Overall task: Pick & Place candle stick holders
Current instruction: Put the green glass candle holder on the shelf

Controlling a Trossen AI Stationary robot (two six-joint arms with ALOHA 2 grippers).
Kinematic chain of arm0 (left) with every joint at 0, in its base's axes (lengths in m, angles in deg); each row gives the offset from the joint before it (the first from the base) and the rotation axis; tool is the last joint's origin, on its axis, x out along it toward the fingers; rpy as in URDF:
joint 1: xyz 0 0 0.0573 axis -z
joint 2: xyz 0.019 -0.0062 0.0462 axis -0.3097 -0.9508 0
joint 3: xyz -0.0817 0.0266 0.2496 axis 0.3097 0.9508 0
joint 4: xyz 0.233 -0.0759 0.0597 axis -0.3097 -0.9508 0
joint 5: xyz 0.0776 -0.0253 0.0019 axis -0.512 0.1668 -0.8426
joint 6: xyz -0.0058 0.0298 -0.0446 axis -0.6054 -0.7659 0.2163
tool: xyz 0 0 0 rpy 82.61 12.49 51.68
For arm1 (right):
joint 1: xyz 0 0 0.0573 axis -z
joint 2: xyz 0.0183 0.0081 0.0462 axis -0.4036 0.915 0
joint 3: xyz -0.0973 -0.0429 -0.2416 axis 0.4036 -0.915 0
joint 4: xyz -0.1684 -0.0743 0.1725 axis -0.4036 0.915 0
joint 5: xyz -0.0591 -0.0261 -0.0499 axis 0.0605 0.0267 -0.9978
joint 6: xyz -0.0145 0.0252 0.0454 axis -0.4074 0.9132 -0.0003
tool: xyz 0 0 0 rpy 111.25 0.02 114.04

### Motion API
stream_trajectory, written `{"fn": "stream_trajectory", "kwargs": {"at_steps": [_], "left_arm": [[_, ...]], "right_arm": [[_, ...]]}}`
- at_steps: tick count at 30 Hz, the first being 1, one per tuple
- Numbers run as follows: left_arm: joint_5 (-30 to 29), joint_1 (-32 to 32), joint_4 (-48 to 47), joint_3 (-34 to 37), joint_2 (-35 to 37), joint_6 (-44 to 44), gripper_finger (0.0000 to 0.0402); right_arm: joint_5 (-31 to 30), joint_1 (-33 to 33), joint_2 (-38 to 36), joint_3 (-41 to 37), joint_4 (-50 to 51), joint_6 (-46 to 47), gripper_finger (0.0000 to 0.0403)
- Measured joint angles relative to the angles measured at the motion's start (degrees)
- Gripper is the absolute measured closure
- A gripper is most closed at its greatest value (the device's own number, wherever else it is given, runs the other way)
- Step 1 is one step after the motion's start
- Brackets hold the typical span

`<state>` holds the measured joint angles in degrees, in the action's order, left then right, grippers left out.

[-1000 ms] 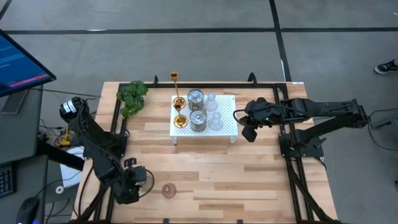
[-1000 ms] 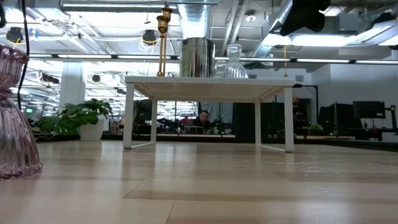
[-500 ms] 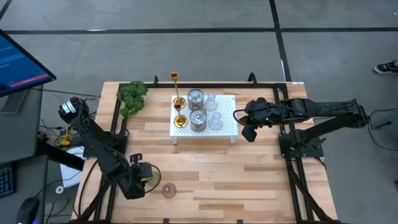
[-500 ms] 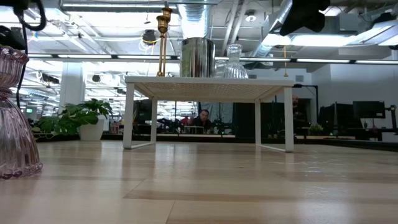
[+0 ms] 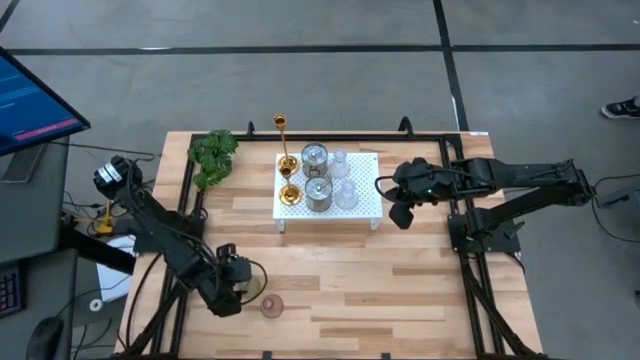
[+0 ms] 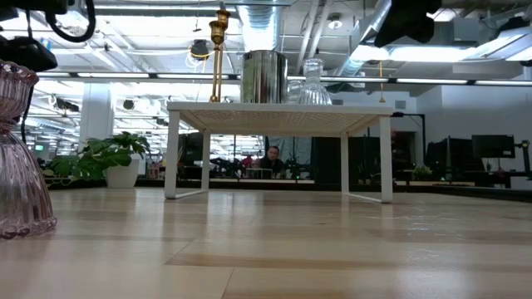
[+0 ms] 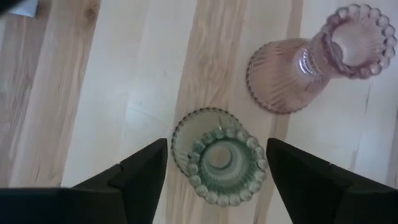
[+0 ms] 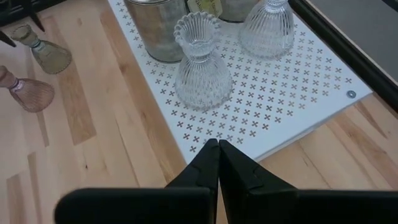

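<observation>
A greenish glass holder (image 7: 219,163) stands on the table near the front left, and a pinkish one (image 7: 311,62) stands close beside it, also in the high view (image 5: 271,306). My left gripper (image 7: 216,149) is open above the greenish holder, one finger on either side and clear of it. Gold holders (image 5: 284,140), two silvery cups (image 5: 317,175) and clear glass holders (image 8: 198,62) stand on the white perforated stand (image 5: 366,206). My right gripper (image 5: 400,213) is shut and empty, just right of the stand.
A green leafy plant (image 5: 212,155) sits at the far left corner. Black frame rails (image 5: 190,200) run along both table sides. Bare wood lies between the stand and the front edge. A person sits far back in the room in the low view (image 6: 270,158).
My left gripper has moved toward the table's right edge, closer to the pinkish holder, and now stands over the greenish holder. The holders have kept still.
</observation>
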<state>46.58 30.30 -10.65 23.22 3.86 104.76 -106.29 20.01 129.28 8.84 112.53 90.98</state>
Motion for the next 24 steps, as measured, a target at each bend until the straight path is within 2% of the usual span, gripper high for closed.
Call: {"fn": "stream_trajectory", "kwargs": {"at_steps": [3, 9, 14, 18, 24], "left_arm": [[0.65, -0.78, 0.1, 0.0, 0.0, -0.99, 0.0135], [9.34, -2.28, 0.2, 0.0, -1.71, -5.19, 0.0178], [5.63, -2.66, 0.71, 0.0, -1.8, -6.38, 0.0202], [4.32, -3.5, 1.38, 0.0, -0.93, -6.25, 0.0198], [4.41, -3.48, 1.5, 0.0, -0.65, -6.23, 0.0164]], "right_arm": [[0.02, -0.4, 0.0, 0.0, 0.0, -0.02, 0.0403], [-0.01, -1.48, 0.0, 0.0, 0.02, -0.46, 0.0403], [-0.01, -1.88, 0.0, 0.0, 0.05, -0.46, 0.0403], [-0.01, -1.86, 0.0, 0.0, 0.17, -0.5, 0.0403], [-0.01, -1.88, 0.0, 0.0, 0.2, -0.5, 0.0403]]}}
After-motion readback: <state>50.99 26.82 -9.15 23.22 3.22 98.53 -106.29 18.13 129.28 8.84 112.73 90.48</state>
